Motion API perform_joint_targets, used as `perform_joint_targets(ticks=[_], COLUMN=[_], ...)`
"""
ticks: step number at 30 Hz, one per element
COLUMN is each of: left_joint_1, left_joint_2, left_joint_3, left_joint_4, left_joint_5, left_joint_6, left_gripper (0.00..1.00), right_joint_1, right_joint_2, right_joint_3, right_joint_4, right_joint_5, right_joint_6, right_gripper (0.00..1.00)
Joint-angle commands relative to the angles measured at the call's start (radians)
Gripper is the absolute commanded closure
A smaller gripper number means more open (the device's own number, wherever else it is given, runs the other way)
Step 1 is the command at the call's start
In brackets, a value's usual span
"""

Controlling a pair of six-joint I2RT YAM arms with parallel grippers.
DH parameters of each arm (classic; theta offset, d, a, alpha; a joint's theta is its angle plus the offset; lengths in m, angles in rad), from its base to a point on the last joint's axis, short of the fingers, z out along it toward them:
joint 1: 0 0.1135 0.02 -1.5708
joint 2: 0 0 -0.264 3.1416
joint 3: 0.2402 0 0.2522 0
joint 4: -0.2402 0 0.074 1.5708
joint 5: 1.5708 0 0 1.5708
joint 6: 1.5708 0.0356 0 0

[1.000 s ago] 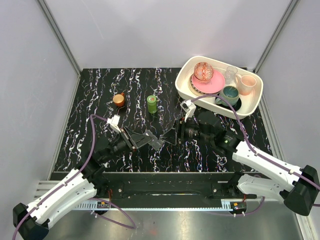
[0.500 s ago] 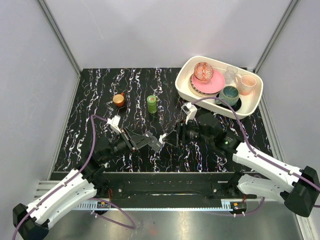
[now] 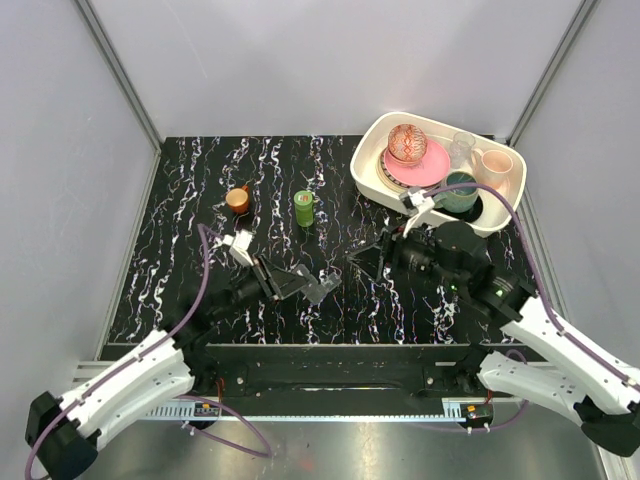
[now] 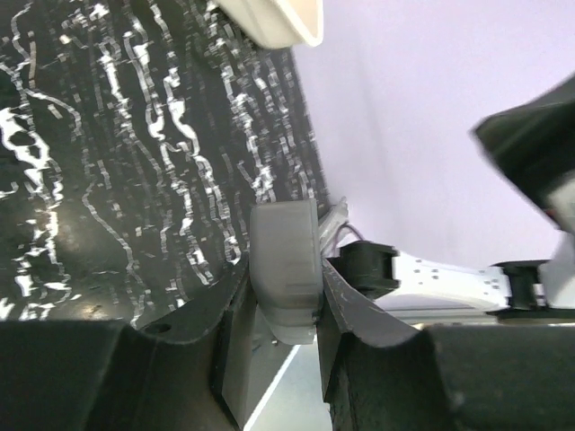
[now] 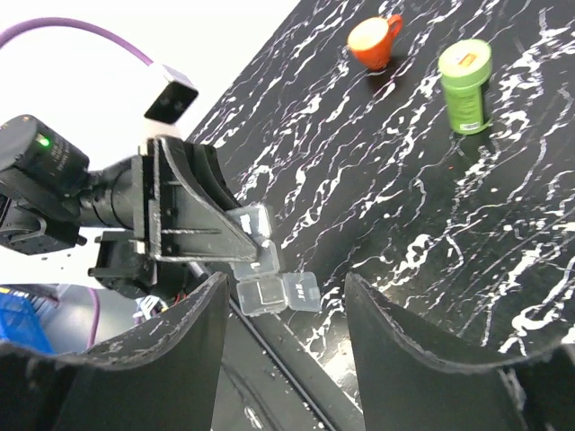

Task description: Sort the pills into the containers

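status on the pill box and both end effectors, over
Left end effector shut on pill box. Right end effector open, empty. Green bottle, orange cup stand apart.

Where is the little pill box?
Top view, near the middle: the pill box is held in the left gripper, nearer than the green bottle.

Cup (image 3: pixel 238 199) sits left of bottle (image 3: pixel 304 208), both mid-back on worktop (image 3: pixel 190 290). Tray (image 3: pixel 358 172) at back right, dishes (image 3: pixel 407 143) in it. Pill box (image 3: pixel 318 288) between left gripper (image 3: pixel 305 283) jaws, in front of bottle. Right gripper (image 3: pixel 365 255) just right of it, apart.
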Motion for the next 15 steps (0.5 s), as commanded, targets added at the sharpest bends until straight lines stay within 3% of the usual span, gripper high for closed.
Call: perform_joint_targets(ticks=[1,12,15], left_joint_1=[-0.022,-0.101,-0.109], left_joint_2=[0.112,0.640,0.735], left_joint_3=[0.017,0.072,0.106], left_joint_4=[0.081,0.414,0.457], left_joint_5=[-0.004,0.005,0.004], left_joint_6=[0.123,0.141,0.143], left_gripper=[1.00,1.00,0.91], right_joint_1=[-0.007,-0.008,-0.007], right_joint_2=[-0.057,-0.108,-0.112], right_joint_3=[0.026,-0.044,-0.058], right_joint_4=[-0.110,-0.141,-0.144], right_joint_5=[0.131,0.180,0.183], right_joint_6=[-0.059,-0.045,-0.045], right_gripper=[0.41,0.41,0.40])
